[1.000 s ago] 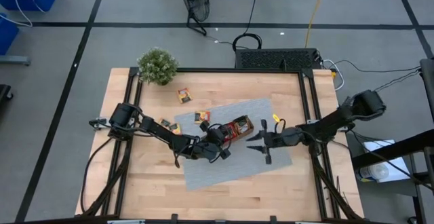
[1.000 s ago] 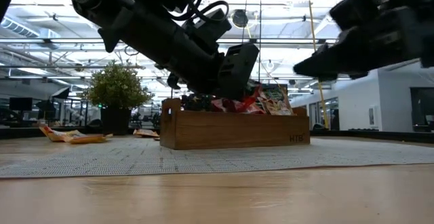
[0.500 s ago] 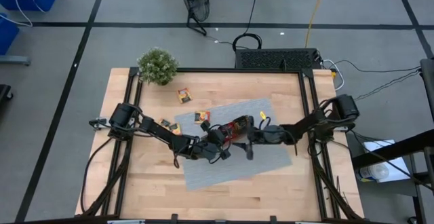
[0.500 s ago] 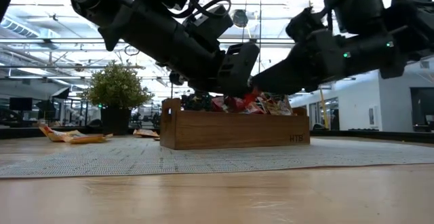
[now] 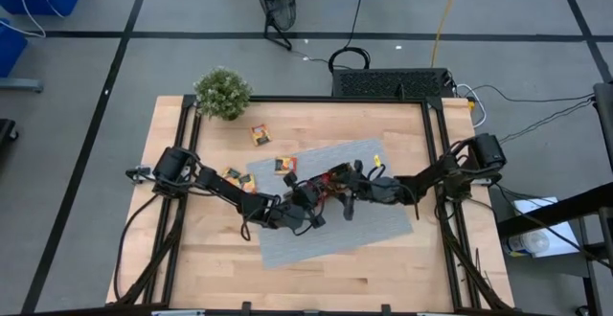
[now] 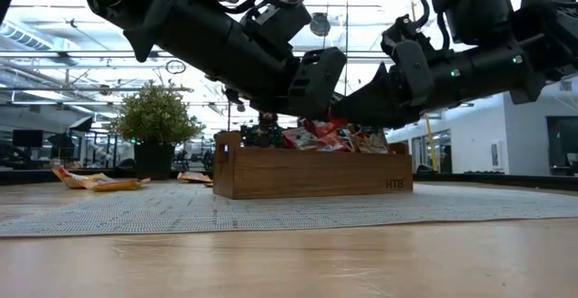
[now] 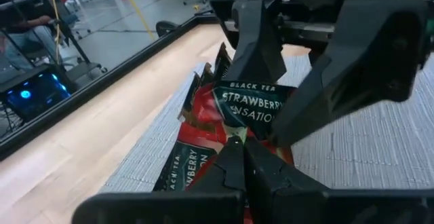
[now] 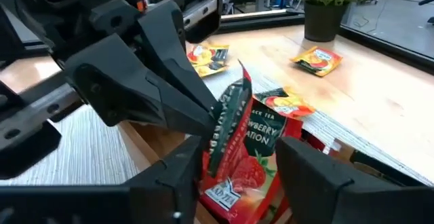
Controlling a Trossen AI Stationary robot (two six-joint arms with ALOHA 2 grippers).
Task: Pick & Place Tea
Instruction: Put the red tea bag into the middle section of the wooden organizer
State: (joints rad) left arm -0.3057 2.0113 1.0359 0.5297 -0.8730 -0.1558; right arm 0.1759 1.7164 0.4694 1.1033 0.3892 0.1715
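Both hands meet over the wooden tray (image 5: 334, 178), which sits on the grey mat (image 5: 330, 206) near the middle of the surface (image 5: 402, 259). From above the two dark arms hide most of the tray, and the hands' state cannot be read there. The left wrist view settles it for the left hand (image 7: 239, 157): its two fingers are pressed together, tips above the tray, with a red tea sachet clamped between them. The right wrist view shows the right hand (image 8: 234, 159) with fingers spread, one on each side of an upright red strawberry sachet (image 8: 239, 146); contact with it cannot be confirmed. An orange-yellow sachet (image 8: 288, 105) lies just behind the red one. The low view gives the side elevation: tray standing on the mat, sachet tops poking above its rim, both arms coming down onto it. The high view maps the loose sachets: one (image 5: 260, 135) on bare wood toward the far-left corner, near the potted plant (image 5: 222, 93); another (image 5: 284, 165) at the mat's far-left edge; one (image 5: 233, 175) just off the mat's left edge.
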